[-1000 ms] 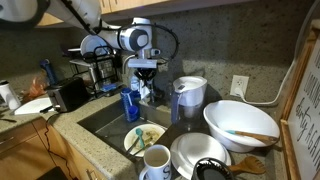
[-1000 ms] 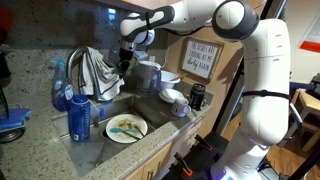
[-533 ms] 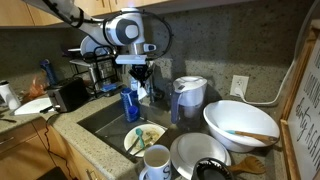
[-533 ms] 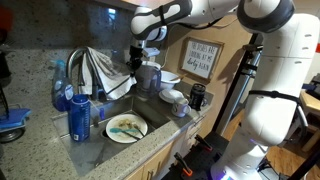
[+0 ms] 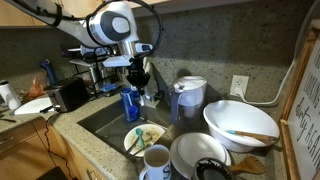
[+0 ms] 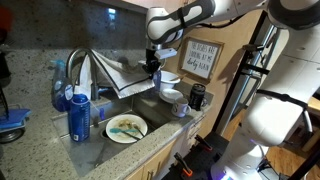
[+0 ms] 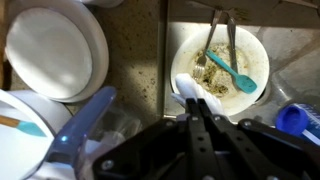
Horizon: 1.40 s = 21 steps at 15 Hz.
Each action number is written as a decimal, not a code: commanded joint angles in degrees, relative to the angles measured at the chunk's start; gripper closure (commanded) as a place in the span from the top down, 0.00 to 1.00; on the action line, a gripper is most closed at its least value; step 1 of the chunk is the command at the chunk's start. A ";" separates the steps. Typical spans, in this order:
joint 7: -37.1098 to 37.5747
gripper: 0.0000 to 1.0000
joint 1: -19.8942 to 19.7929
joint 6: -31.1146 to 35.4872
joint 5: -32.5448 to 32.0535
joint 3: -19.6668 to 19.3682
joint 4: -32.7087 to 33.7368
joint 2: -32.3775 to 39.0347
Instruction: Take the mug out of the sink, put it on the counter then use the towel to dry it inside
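The end effector (image 6: pixel 151 68) was seen closed on the towel (image 6: pixel 108 72), a corner of the cloth being pinched between its fingers (image 7: pixel 203 130) above one end of the sink (image 6: pixel 128 104). The towel was stretched from that grip back to the faucet (image 6: pixel 74 58), over which the rest of it was draped (in the wrist view a whitish fold was shown just ahead of the closed tips). Below, a dirty plate (image 6: pixel 126 127) carrying a fork and a teal spoon was lying in the sink. The mug (image 5: pixel 157 160) was found upright on the table (image 5: pixel 82 137) at the sink's edge, just beside a clean white plate (image 5: pixel 195 152) and well apart from the end effector. A blue bottle (image 6: pixel 80 118) was stood at the sink's other end.
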 commanded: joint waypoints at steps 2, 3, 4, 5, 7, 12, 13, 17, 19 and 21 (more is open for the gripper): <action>6.98 0.01 -0.91 -3.33 -4.24 -0.81 -6.31 -6.96; 8.53 0.01 -1.16 -4.09 -5.14 -0.85 -7.08 -7.86; 9.64 0.01 -1.39 -4.79 -5.89 -0.87 -7.65 -8.70; 10.14 0.01 -1.61 -5.25 -6.07 -0.91 -7.96 -9.15; 5.57 0.01 -1.23 -3.18 -4.39 -1.30 -5.83 -5.86; 6.81 0.03 -1.22 -3.81 -4.71 -1.03 -6.01 -5.80; 6.81 0.03 -1.22 -3.80 -4.71 -1.04 -6.01 -5.76; 6.96 0.01 -1.24 -4.20 -5.21 -0.95 -5.95 -6.22; 7.40 0.01 -1.24 -5.08 -6.24 -0.69 -6.19 -8.29; 8.50 0.01 -1.19 -6.96 -7.93 -0.06 -7.26 -12.42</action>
